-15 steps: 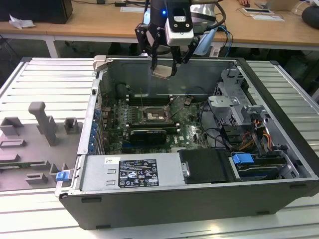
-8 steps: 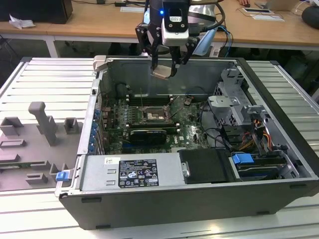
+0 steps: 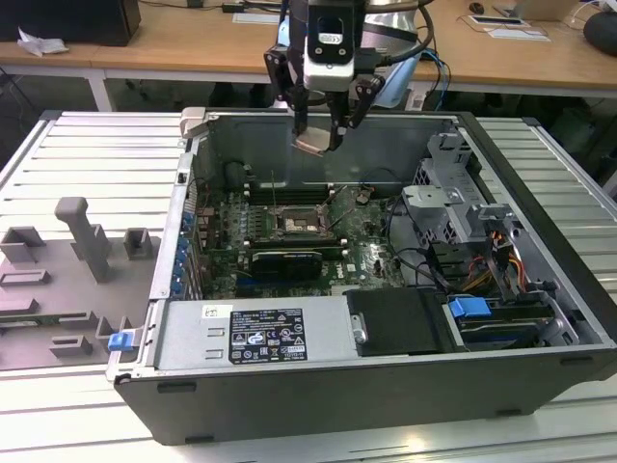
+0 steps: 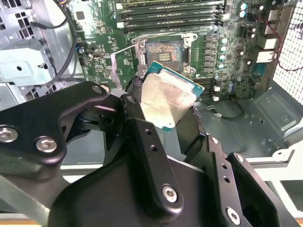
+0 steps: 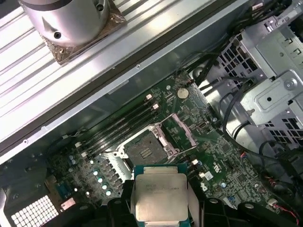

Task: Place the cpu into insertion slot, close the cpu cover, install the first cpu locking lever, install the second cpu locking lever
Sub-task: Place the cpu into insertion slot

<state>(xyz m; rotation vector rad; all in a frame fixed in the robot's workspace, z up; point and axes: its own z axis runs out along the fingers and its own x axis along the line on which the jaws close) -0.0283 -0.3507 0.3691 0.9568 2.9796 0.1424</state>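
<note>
Claw clenched on cpu, silvery top showing, held high over open case. Slot lay bare below, well apart from cpu, ringed by green board. Cover stood raised beside slot. Case sat on ribbed worktop.

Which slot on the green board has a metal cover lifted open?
The dark square socket, with its cover frame raised at one side. The memory slots next to it are long, narrow and coverless.
</note>
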